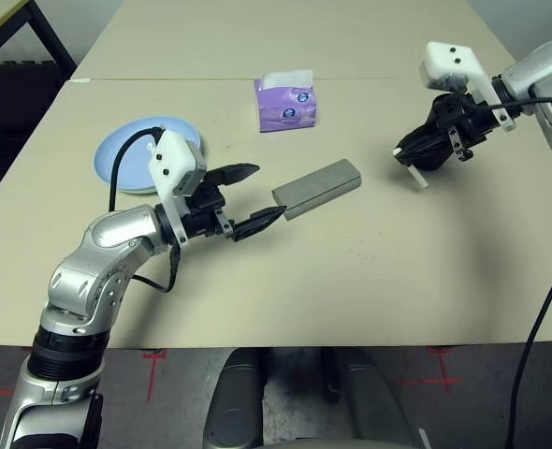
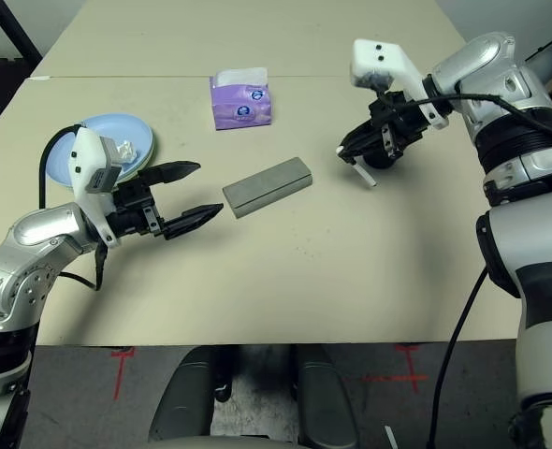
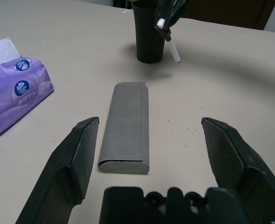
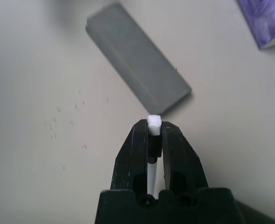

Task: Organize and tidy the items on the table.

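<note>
On the counter (image 1: pixel 370 271), mid-field, the grey glasses case (image 1: pixel 317 188) is lying flat and slightly diagonal, with the left tool (image 1: pixel 248 197) held level just short of its near end, fingers spread fully wide and nothing held. In the left wrist view the case (image 3: pixel 125 127) is seen running lengthwise between the two fingers but not yet between their tips. The right tool (image 2: pixel 358 161) is raised above the counter on the right side, clamped shut on a white pen (image 4: pixel 153 122) (image 2: pixel 365 178), one end of which sticks out below the fingers. Behind it the black cup (image 3: pixel 149 32) is seen upright, with the pen (image 3: pixel 173 49) hanging just beside its rim. The light blue plate (image 1: pixel 126 150) sits behind the left arm with a crumpled white paper wad (image 2: pixel 124 150) on it; a purple tissue pack (image 1: pixel 285 103) stands beyond the case, well apart.

Step in hand, as judged: pen to be dropped into the cup. To be done well:
- pen to be brought near-vertical and centred over the cup mouth before release, not angled across the rim;
- lower tip to be inside the cup before the fingers are opened, else a bounce onto the counter is likely;
- cup not to be nudged by the tool body, as it looks light and tippable.

The case grasp is better taken across the short width, with the fingers advanced further first.
</note>
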